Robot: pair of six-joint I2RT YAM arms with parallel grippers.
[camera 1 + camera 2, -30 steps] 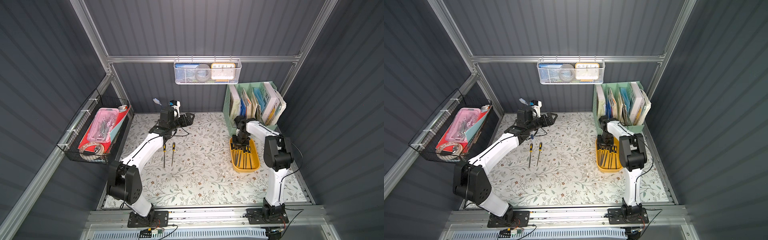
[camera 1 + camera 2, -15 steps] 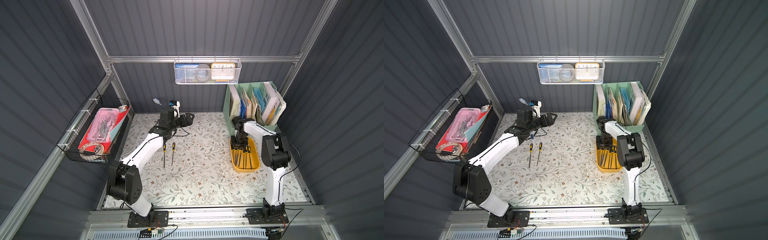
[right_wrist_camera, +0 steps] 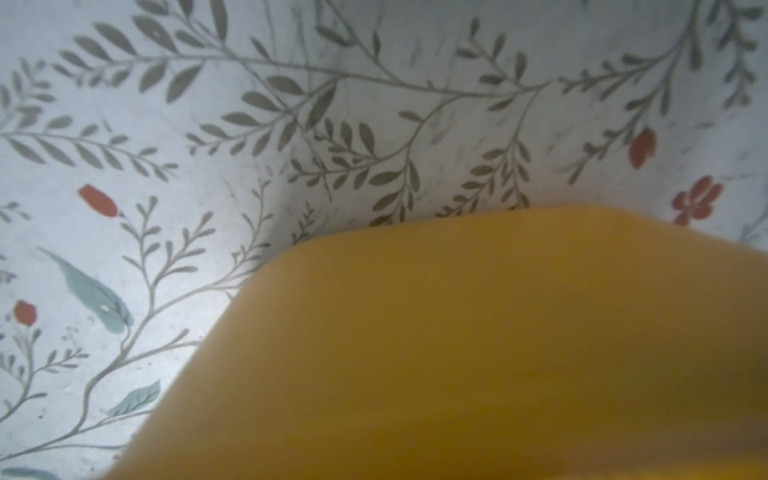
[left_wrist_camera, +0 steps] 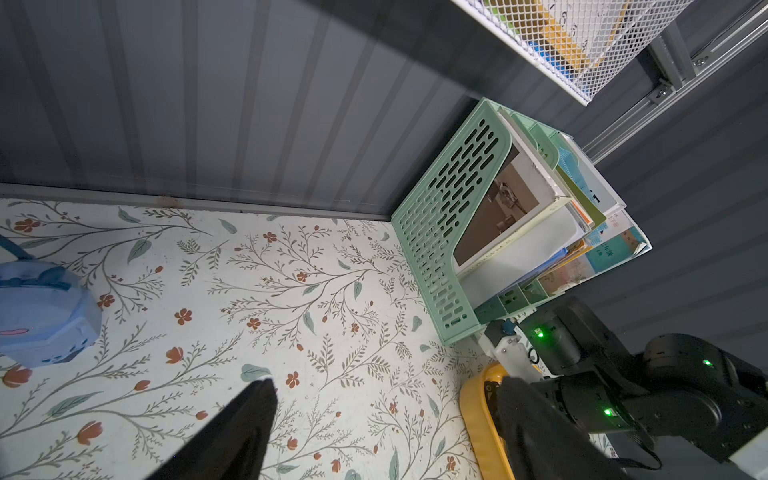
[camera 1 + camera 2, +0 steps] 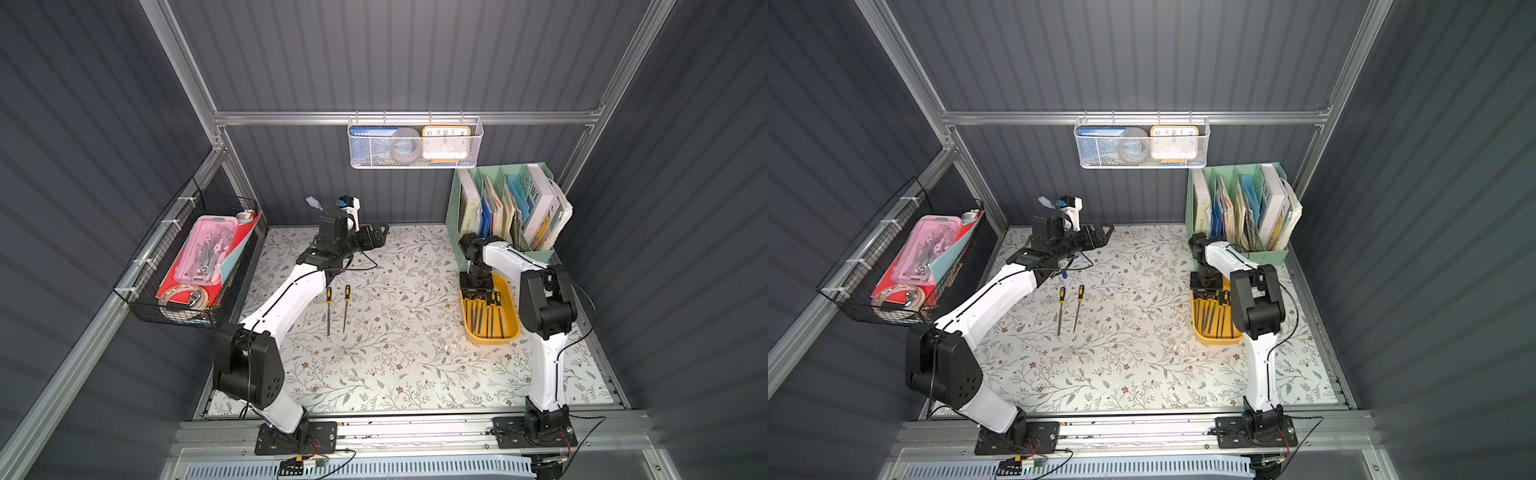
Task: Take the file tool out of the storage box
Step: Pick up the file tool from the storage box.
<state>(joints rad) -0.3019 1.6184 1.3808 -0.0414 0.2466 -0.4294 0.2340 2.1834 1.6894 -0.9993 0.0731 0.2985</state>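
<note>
File tools [image 5: 484, 313] lie inside the storage box [image 5: 491, 341], the yellow tray on the right of the table [image 5: 395, 361]; two loose files [image 5: 328, 309] rest on the table outside it. Your right end effector [image 5: 478, 286] sits low over the box's far end, right at the black-and-yellow handles [image 5: 485, 296], so I judge the grasp is the step in hand. You cannot tell whether its jaws are open or closed on a handle; its wrist view shows only table top and blurred yellow wall. Your left end effector [image 4: 384, 392] stands wide open, empty, well apart from the box. Next you need one handle pinched alone, then a straight lift clear of the rim.
</note>
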